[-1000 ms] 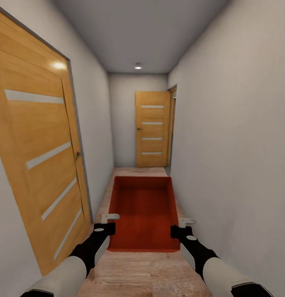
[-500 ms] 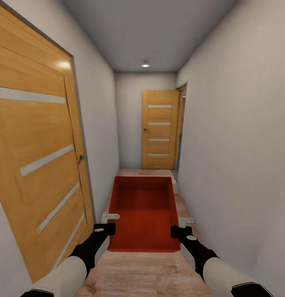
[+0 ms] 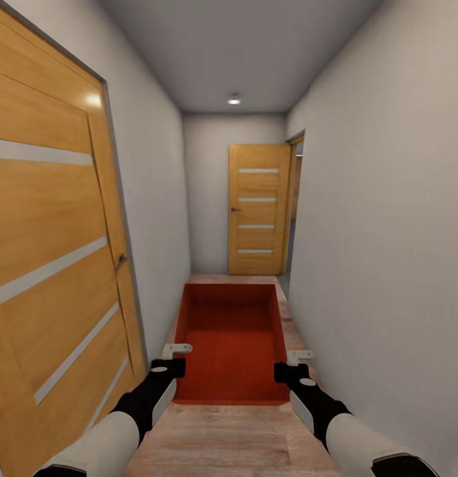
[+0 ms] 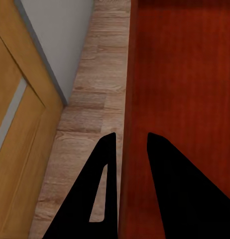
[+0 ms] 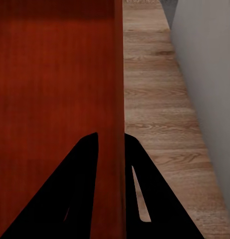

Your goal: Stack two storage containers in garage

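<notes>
Load: we carry one red-orange storage container (image 3: 232, 341) down a narrow hallway, held between our two grippers.
Left gripper (image 4: 130, 142): fingers pinch the container's left wall, one inside, one outside.
Right gripper (image 5: 111, 139): fingers clamp the right wall likewise.
Position: bin extends forward from both grippers, above the wood plank floor (image 3: 222, 440).
Handling advice: we judge that level, matched arms and centring between the side door (image 3: 50, 265) and the right wall (image 3: 388, 232) matter most.
Markings: none legible.

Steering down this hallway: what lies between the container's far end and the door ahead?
In the head view, just bare wood floor lies between the storage container and the open door ahead.
</notes>
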You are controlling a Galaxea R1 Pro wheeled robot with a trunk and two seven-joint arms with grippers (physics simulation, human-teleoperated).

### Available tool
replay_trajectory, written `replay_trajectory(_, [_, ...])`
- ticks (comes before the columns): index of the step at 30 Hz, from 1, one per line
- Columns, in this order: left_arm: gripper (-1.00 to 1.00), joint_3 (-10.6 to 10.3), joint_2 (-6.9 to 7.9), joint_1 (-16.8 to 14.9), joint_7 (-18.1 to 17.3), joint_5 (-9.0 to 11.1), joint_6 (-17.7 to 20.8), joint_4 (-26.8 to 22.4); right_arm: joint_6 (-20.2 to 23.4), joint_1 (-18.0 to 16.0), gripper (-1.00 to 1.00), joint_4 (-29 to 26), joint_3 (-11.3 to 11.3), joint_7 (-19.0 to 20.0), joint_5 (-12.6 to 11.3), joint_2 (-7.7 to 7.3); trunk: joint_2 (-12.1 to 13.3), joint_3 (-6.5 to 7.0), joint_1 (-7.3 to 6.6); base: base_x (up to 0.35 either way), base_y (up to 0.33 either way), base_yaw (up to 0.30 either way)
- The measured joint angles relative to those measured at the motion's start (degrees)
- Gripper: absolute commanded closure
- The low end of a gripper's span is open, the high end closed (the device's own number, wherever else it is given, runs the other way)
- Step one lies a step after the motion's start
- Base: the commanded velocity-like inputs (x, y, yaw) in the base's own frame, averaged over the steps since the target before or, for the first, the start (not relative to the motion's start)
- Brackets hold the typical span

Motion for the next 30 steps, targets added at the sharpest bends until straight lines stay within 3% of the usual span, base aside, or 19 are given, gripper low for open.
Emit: replay_trajectory(30, [1.00, -0.04, 0.04, 0.00, -0.02, 0.09, 0.01, 0.07, 0.12, 0.00, 1.00, -0.01, 0.01, -0.06, 0.05, 0.04, 0.00, 0.00, 0.00, 0.323, 0.000, 0.000])
